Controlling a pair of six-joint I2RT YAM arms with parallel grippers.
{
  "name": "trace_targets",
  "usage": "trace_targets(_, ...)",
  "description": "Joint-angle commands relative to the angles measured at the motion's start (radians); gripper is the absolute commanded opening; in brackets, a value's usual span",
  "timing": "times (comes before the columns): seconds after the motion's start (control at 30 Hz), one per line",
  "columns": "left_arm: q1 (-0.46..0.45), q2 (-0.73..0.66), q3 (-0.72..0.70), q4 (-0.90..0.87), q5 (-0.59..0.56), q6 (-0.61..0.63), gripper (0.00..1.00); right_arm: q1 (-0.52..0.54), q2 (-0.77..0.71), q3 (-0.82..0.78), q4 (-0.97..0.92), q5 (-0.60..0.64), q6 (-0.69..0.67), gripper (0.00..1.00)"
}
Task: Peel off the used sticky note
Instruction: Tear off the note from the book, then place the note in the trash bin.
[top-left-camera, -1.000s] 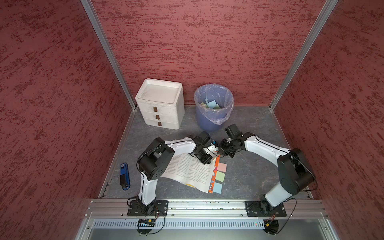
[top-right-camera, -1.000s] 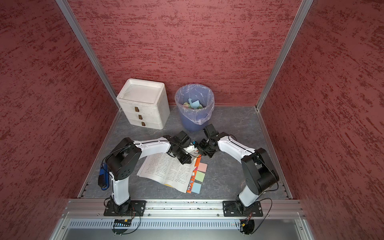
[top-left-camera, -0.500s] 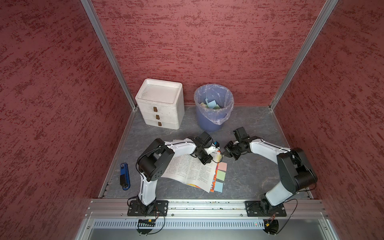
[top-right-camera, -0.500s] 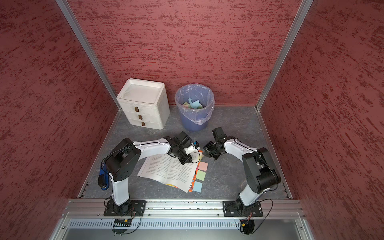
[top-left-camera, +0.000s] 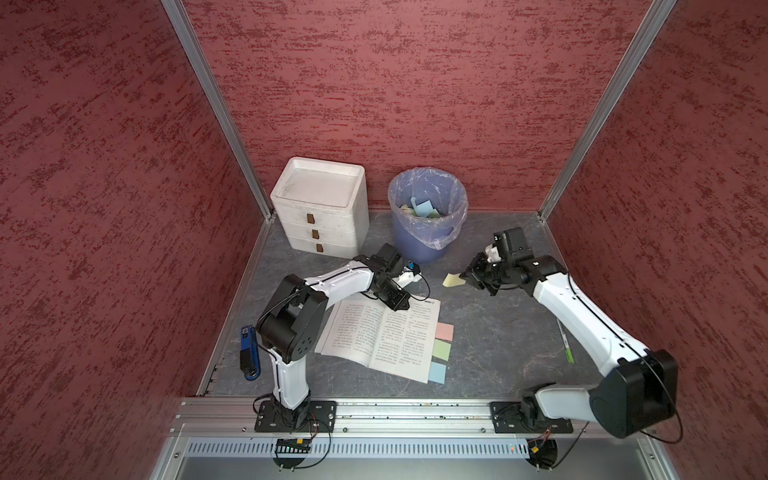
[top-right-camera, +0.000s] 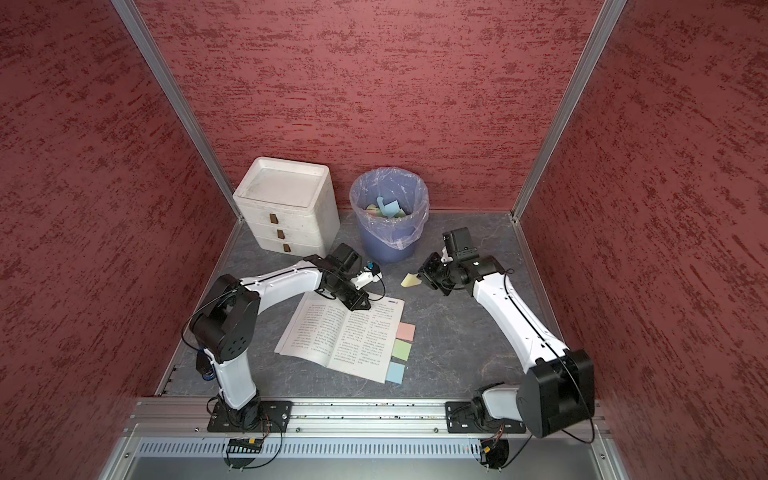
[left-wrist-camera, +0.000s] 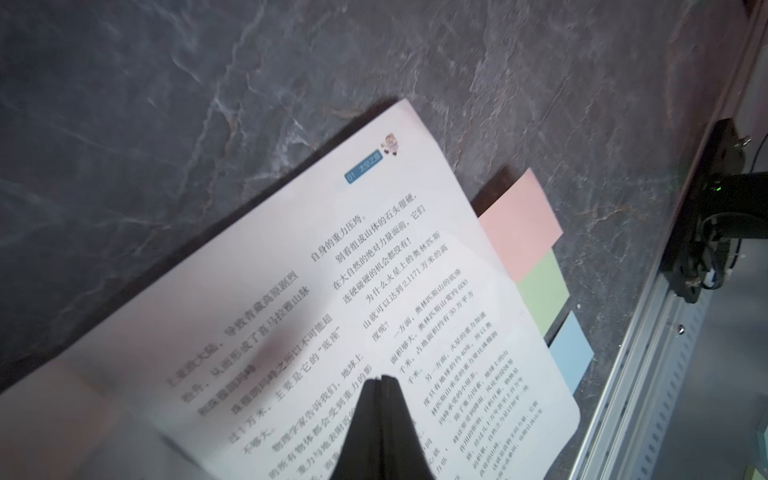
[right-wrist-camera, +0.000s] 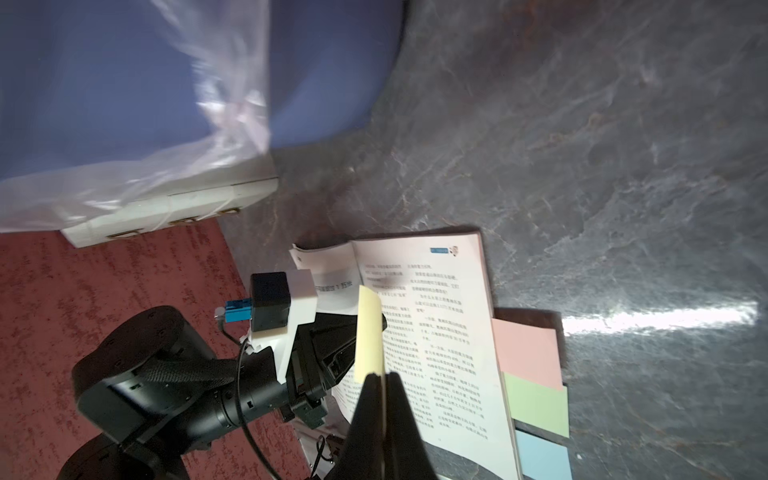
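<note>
A pale yellow sticky note (top-left-camera: 454, 279) (top-right-camera: 410, 280) hangs off the table, clear of the book, pinched at one edge by my shut right gripper (top-left-camera: 468, 277) (right-wrist-camera: 381, 376). In the right wrist view the note (right-wrist-camera: 368, 332) stands up from the closed jaws. An open book (top-left-camera: 353, 328) lies flat in the middle of the floor. My left gripper (top-left-camera: 401, 306) (left-wrist-camera: 380, 378) is shut, its tip just above the right-hand page (left-wrist-camera: 332, 257) near the top. Pink (top-left-camera: 444, 331), green (top-left-camera: 441, 350) and blue (top-left-camera: 437, 372) notes stick out from the book's right edge.
A blue bin (top-left-camera: 411, 245) with a plastic liner holds several discarded notes, just behind the book. A white drawer unit (top-left-camera: 320, 226) stands at the back left. A blue stapler-like tool (top-left-camera: 249, 351) lies by the left wall. A green pen (top-left-camera: 566, 345) lies under the right arm.
My right gripper has drawn back from the book's top edge towards the right, carrying the yellow note off the page. The left gripper has lifted off the page.
</note>
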Motion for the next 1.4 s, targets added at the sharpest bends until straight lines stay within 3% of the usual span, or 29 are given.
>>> trace_targets(0.0,0.049,-0.082,0.033,-0.1,0.07,0.019,0.07,-0.005,-0.039,0.137,-0.171,0.111,-0.142,0.0)
trace_targets(0.1,0.124,-0.147,0.01,-0.144,0.102,0.037,0.13,-0.004,-0.024,0.304,-0.228,0.131,-0.211,0.0)
trace_targets(0.23,0.226,-0.238,-0.04,-0.206,0.121,0.086,0.2,0.0,0.101,0.578,-0.294,0.154,-0.28,0.0)
trace_targets(0.43,0.321,-0.329,-0.103,-0.282,0.155,0.14,0.4,0.017,0.413,0.997,-0.372,0.18,-0.33,0.0)
trace_targets(0.5,0.348,-0.355,-0.123,-0.301,0.165,0.155,0.47,0.039,0.557,1.213,-0.447,0.215,-0.358,0.0)
trace_targets(0.57,0.377,-0.374,-0.139,-0.322,0.167,0.177,0.5,0.059,0.723,1.446,-0.527,0.251,-0.383,0.0)
trace_targets(0.63,0.41,-0.39,-0.155,-0.332,0.164,0.195,0.5,0.073,0.797,1.556,-0.528,0.261,-0.398,0.01)
trace_targets(0.83,0.483,-0.409,-0.203,-0.354,0.135,0.26,0.47,0.124,0.846,1.508,-0.379,0.385,-0.498,0.12)
trace_targets(1.03,0.492,-0.418,-0.258,-0.318,0.105,0.275,0.46,0.166,0.868,1.505,-0.252,0.498,-0.631,0.35)
trace_targets(1.23,0.494,-0.411,-0.289,-0.274,0.061,0.273,0.44,0.195,0.86,1.507,-0.165,0.568,-0.719,0.69)
trace_targets(1.37,0.494,-0.406,-0.319,-0.227,-0.01,0.276,0.43,0.233,0.806,1.502,-0.222,0.627,-0.727,0.74)
